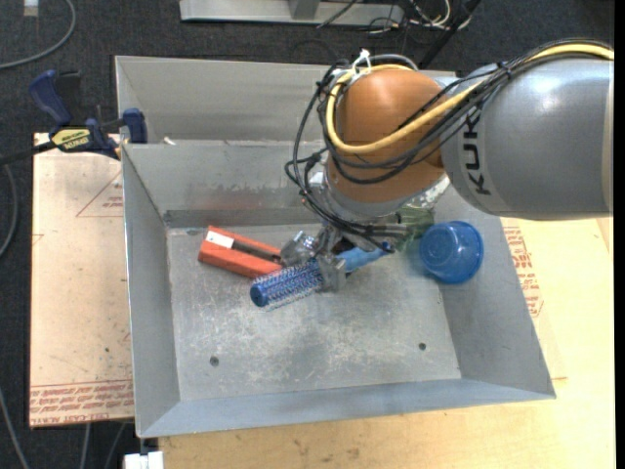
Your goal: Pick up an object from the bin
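Grey bin point(293, 360), blue brush point(288, 286) with pale-speckled bristles, orange-red tool point(237, 252) with a dark band, blue cup point(451, 252), orange wrist cover point(386, 125), silver-grey arm point(547, 135) with black lettering

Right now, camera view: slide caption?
Gripper at one end of a blue bristled brush in a grey metal bin, orange flat tool and blue round cup alongside.

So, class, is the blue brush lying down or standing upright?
Lying down: the blue brush rests lengthwise on the bin floor, bristled head sideways.
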`<state>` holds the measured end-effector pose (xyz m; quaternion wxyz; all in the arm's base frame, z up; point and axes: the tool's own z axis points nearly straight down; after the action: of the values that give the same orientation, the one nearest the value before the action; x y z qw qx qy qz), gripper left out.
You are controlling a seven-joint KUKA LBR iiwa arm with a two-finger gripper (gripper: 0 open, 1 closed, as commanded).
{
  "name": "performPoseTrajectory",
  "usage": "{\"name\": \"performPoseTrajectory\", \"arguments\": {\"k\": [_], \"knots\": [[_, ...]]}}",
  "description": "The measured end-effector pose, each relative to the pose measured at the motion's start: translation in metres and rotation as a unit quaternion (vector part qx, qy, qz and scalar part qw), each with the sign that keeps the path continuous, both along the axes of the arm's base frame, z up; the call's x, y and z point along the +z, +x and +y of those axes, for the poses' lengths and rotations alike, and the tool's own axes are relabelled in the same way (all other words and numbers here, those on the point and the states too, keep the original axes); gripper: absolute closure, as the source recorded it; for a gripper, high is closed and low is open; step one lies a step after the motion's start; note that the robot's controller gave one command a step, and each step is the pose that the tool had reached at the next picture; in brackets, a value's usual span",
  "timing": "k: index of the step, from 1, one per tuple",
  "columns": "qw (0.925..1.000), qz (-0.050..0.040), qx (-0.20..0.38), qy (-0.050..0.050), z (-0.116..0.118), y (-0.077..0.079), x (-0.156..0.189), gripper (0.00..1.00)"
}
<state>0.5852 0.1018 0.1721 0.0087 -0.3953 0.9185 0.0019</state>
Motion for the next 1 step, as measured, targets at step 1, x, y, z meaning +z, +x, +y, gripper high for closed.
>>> {"name": "performPoseTrajectory", "arguments": {"k": [1], "knots": [[1.0000,0.0002,0.000,0.000,0.0000,-0.0001,-0.0001,1.00]]}}
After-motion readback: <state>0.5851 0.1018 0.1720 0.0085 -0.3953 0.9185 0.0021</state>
